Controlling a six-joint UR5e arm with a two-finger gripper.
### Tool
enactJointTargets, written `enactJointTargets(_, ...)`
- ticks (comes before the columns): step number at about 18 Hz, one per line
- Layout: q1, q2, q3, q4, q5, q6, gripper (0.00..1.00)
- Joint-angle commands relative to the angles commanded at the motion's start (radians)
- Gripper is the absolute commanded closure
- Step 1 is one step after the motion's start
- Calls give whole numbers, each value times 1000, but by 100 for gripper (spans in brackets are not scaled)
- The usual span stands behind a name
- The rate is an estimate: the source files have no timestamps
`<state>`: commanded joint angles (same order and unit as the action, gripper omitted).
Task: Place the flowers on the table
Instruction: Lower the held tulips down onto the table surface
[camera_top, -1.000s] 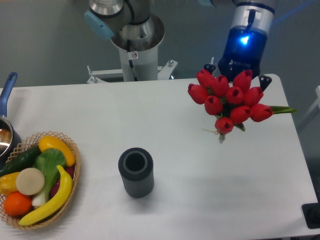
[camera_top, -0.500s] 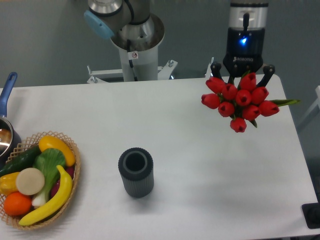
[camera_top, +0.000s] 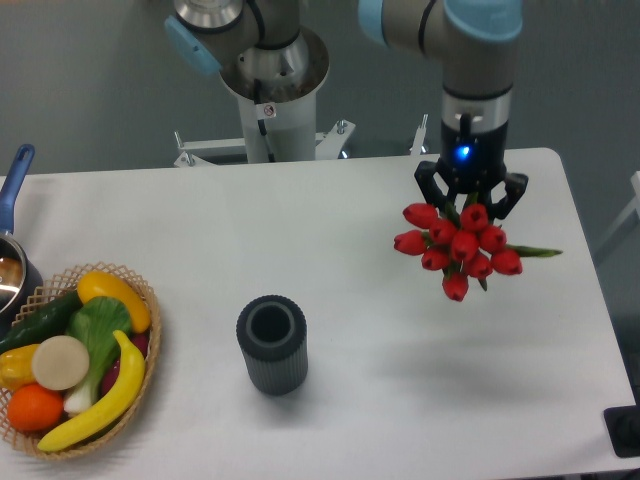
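While a blue status light glows on its wrist, a robot arm holds a bunch of tulips over the right side of a white tabletop.

Gripper: the black two-finger gripper (camera_top: 470, 200) points downward at the far right of the scene, its fingers closed in around the top of the bouquet, gripping it where the stems are hidden behind the blooms.

Flowers: the bouquet of red tulips with green leaves (camera_top: 458, 247) hangs directly below the gripper, blooms facing the camera; one green leaf juts out to the right. The lowest part is clear of the surface, and a faint shadow lies on the tabletop nearer the camera.

Table: the large white rectangular tabletop with rounded corners (camera_top: 360, 240) fills most of the view.

Cup: a dark grey ribbed cylindrical holder (camera_top: 271, 343), open at the top, stands upright near the middle of the near side, well apart from the flowers.

Basket: a woven wicker basket (camera_top: 150, 345) sits at the near left edge, holding a yellow banana, an orange, green vegetables and a pale round slice.

Pan: a metal pot with a blue handle (camera_top: 14, 180) shows partly at the left edge, just beyond the basket.

Base: the arm's grey mounting column (camera_top: 272, 110) rises behind the far edge.
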<state>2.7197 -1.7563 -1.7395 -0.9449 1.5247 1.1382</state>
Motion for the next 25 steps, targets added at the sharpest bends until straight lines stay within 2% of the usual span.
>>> enactJointTargets(6,-12,-54,3,3,58,8,56)
enactJointTargets(12,-44,-136,17,12,156,12,56)
enactJointTargets(19,-71,-215,35,26,153,11,56)
enactJointTargets(25,-72,-219,43,31,135,8,51)
